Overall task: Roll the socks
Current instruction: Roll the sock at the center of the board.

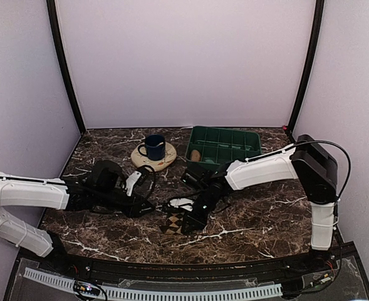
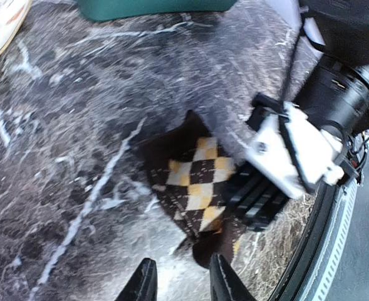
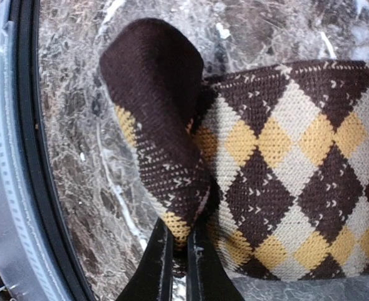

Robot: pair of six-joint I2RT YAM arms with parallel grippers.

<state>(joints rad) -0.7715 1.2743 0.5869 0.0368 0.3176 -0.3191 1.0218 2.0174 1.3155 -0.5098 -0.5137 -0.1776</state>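
A blue mug (image 1: pixel 154 147) stands on a cream plate (image 1: pixel 156 165) beside a green crate (image 1: pixel 234 141) on the marble table (image 1: pixel 253 216).

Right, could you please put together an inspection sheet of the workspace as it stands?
Surface: dark veined marble table.
Job's things: argyle sock flat, one end folded over; tan bundle in green tray, too small to identify.
Clutter: blue mug on plate.
Grippers: right gripper fingers shut on sock's folded end; left gripper open, empty.
Cables: black loop at right arm.
Surroundings: plain walls, black corner posts.
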